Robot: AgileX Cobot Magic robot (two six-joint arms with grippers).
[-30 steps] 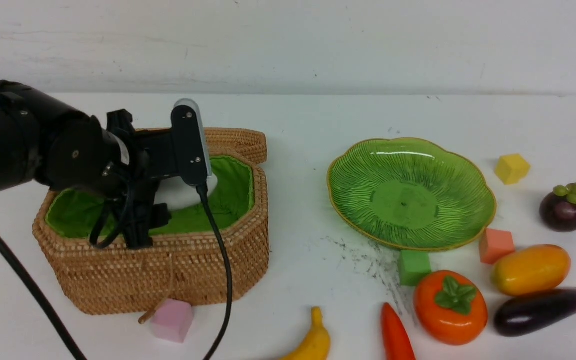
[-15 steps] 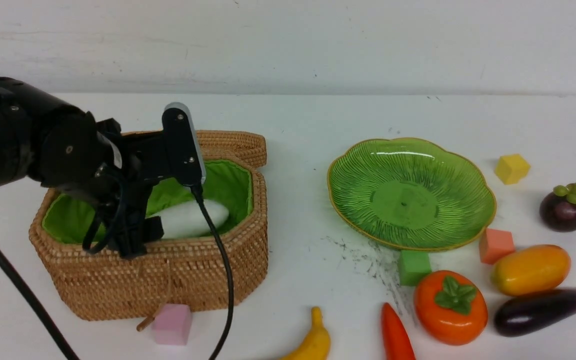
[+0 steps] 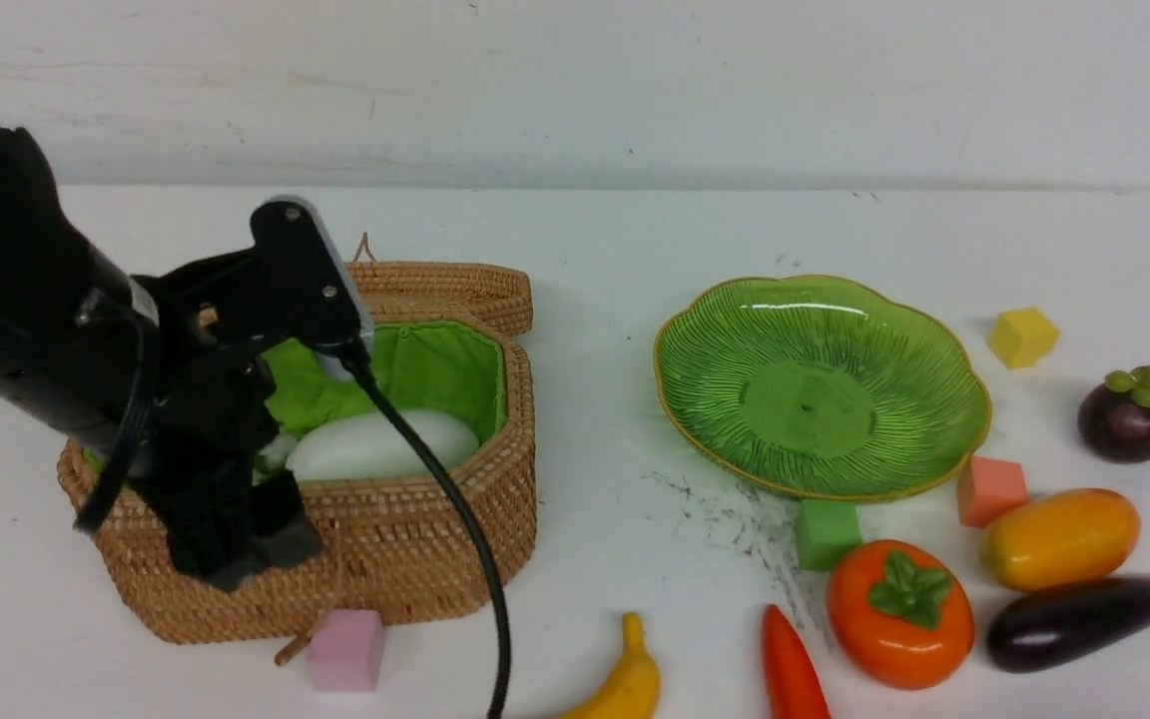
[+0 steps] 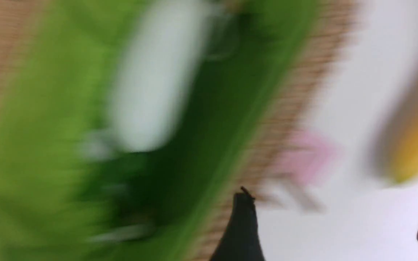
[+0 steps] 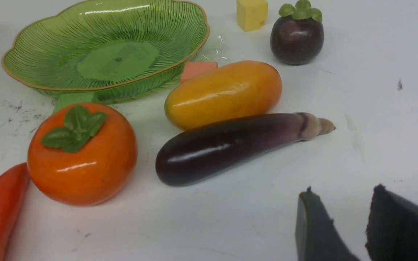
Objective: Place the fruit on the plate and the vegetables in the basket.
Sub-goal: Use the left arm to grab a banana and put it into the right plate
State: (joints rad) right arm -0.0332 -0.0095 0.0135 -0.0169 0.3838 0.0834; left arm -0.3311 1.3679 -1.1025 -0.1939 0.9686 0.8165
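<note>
Left arm enters from 9 o'clock, wrist pitched steeply down. Left gripper (image 3: 246,554) hangs at the 7 o'clock rim of the basket (image 3: 435,559), jaws spread wide, holding nothing. White radish (image 3: 375,444) lies inside the basket. Plate (image 3: 815,300) at basket's 3 o'clock. Right gripper (image 5: 343,195) low near eggplant (image 5: 230,145), jaws slightly parted, holding nothing.

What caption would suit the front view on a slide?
White radish lies in the wicker basket, open left claw by its near wall; fruit not yet on the green plate.
</note>
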